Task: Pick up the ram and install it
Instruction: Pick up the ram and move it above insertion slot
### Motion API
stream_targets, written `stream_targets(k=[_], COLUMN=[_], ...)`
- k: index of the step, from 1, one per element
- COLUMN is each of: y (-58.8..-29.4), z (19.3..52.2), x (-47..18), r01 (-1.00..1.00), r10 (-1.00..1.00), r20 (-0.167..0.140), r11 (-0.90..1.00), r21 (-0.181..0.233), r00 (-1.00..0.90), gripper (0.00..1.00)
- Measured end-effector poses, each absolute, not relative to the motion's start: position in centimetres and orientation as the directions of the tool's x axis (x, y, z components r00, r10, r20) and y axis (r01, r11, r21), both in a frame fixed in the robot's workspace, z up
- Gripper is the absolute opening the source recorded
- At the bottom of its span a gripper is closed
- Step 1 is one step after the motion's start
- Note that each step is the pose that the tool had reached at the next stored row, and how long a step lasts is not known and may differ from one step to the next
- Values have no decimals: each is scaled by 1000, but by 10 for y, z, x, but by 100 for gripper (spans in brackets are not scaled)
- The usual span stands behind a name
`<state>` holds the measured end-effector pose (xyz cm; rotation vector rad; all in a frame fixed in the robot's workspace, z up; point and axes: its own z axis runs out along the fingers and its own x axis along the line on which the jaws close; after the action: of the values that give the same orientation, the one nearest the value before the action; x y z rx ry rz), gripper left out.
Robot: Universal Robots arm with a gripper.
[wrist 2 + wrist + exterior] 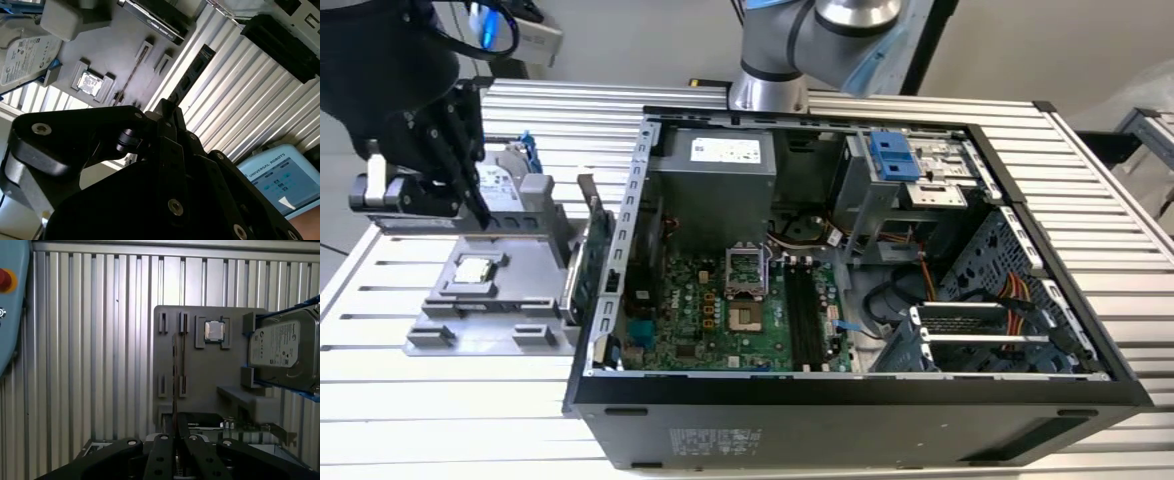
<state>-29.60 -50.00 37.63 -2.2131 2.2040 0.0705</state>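
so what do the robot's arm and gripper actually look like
The arm is rounded silver-grey metal with a light blue cap at one joint. The gripper is matt black. It is built from flat, angular bars linked at pivots with small silver screw heads, as both wrist views show. In the exterior view a black cable loops above it.

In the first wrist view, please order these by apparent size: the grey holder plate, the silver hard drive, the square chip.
Largest: grey holder plate.
Then: silver hard drive, cut off by the picture's edge.
Smallest: square chip.
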Motion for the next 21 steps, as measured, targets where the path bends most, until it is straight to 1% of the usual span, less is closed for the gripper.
stream_targets(k=[21], y=[-500], z=[376], x=[-249], r01=[-1000], r10=[-999], r20=[-44], r11=[13], r21=[22], r00=[-14], gripper=[0])
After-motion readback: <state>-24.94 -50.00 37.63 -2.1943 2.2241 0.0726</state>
